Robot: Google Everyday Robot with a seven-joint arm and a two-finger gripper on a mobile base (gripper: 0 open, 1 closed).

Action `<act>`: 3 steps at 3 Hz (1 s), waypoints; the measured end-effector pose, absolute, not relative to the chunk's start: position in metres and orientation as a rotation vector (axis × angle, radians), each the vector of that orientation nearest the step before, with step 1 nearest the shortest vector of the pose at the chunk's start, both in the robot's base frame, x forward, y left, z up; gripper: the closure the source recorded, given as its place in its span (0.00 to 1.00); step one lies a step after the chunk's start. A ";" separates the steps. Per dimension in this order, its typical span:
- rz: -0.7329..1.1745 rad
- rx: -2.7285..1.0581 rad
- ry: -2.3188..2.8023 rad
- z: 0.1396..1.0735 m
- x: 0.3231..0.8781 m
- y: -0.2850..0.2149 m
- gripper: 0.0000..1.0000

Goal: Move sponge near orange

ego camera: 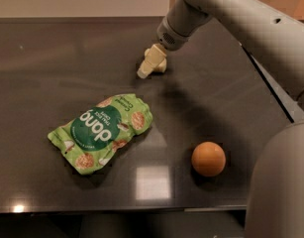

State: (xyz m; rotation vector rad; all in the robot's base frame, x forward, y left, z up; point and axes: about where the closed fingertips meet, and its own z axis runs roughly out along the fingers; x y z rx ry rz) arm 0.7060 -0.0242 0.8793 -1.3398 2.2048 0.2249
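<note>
The orange [208,158] is a small round fruit on the dark table, front right. The sponge [162,66] is a pale cream block at the back middle of the table. Only its right part shows, because the gripper covers the rest. My gripper [143,72] reaches down from the upper right and sits right at the sponge, its tip on the sponge's left side. I cannot tell whether it holds the sponge. The sponge lies well behind and to the left of the orange.
A green snack bag [101,132] lies flat on the table [52,58], left of centre, between the sponge and the front edge. The table's right edge [271,89] runs diagonally under my arm. The arm's grey body [282,192] fills the lower right corner.
</note>
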 end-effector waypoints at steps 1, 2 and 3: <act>0.225 -1.323 2.248 0.863 0.716 -0.018 0.00; 0.220 -1.286 2.300 0.848 0.722 -0.021 0.00; 0.222 -1.254 2.344 0.837 0.725 -0.025 0.00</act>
